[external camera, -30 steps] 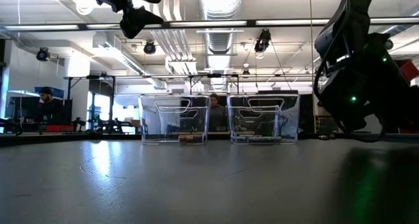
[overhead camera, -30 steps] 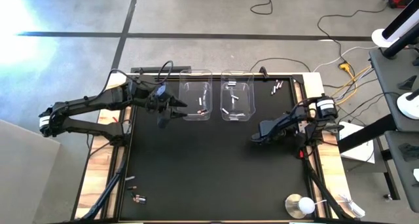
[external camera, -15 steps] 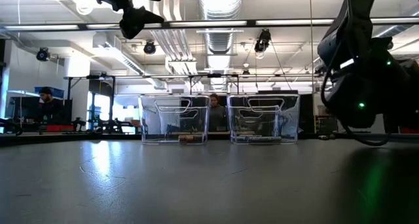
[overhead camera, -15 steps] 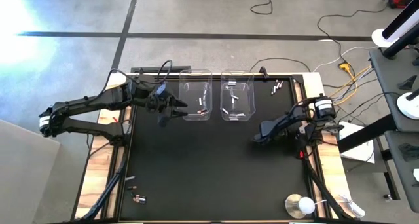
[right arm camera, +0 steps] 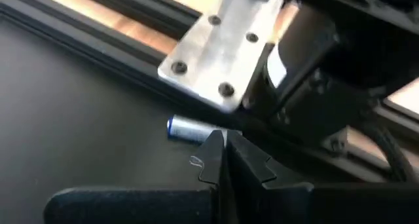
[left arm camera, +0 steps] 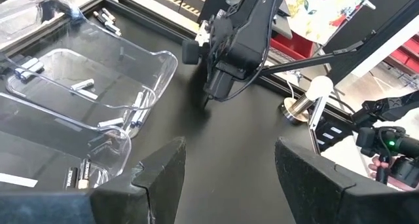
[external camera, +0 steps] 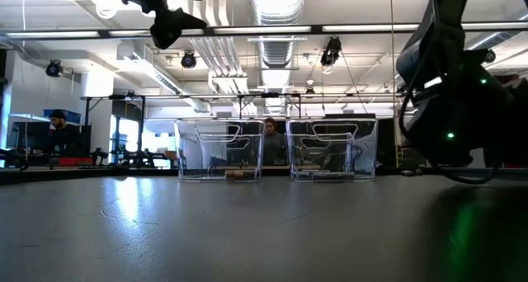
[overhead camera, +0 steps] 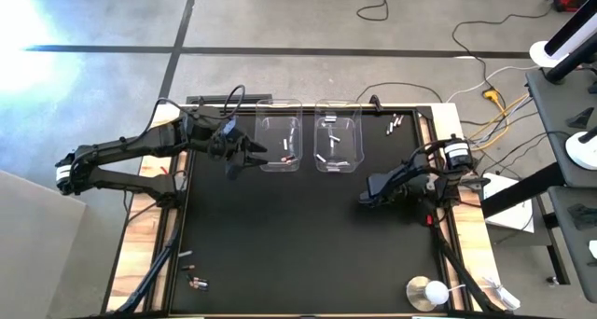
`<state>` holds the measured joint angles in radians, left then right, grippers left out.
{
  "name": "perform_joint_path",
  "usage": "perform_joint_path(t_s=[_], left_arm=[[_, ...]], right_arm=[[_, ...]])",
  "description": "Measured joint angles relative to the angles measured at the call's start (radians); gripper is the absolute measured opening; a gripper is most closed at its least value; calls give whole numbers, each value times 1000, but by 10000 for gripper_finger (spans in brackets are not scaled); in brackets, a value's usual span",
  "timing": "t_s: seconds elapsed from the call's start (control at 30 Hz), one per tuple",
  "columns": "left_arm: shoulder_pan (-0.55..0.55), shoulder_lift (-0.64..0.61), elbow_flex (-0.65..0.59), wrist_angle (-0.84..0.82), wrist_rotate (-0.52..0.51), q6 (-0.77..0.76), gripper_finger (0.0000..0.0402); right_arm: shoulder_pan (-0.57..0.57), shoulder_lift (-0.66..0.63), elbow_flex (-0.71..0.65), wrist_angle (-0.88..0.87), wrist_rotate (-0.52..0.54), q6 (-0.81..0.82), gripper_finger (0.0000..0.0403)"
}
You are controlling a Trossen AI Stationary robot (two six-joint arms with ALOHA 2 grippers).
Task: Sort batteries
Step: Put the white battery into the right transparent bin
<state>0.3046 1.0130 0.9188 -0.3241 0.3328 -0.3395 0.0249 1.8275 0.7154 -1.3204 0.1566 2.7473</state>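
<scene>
My left gripper hangs open, high above the table beside the left clear bin; the low view shows it near the ceiling lights. That bin holds dark batteries. The right bin holds silver ones. My right arm is folded back toward its own base, and its gripper is shut and low over the mat. A silver-blue battery lies on the mat along the black rail, just past the fingertips. More batteries lie at the far right corner and the near left corner. My right gripper's shut fingertips stand at one end of the silver-blue battery, coming low along the mat toward the table's right rail. I cannot tell whether they touch it. The battery lies flat on the mat.
The right arm's base bracket and motor stand right behind the battery, with the black rail and wooden strip. A round white-and-metal disc sits at the near right corner. People and benches show in the room beyond.
My right arm has shifted a little by the table's right edge, its bulk settling slightly in the low view. My left arm has kept still.
</scene>
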Motion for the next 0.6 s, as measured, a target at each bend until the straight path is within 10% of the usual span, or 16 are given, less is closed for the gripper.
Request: perform_joint_path(t_s=[0.6], left_arm=[[-1,7,0,3,0,-13,213]], right_arm=[[-6,16,-1,-2,0,-8,13]])
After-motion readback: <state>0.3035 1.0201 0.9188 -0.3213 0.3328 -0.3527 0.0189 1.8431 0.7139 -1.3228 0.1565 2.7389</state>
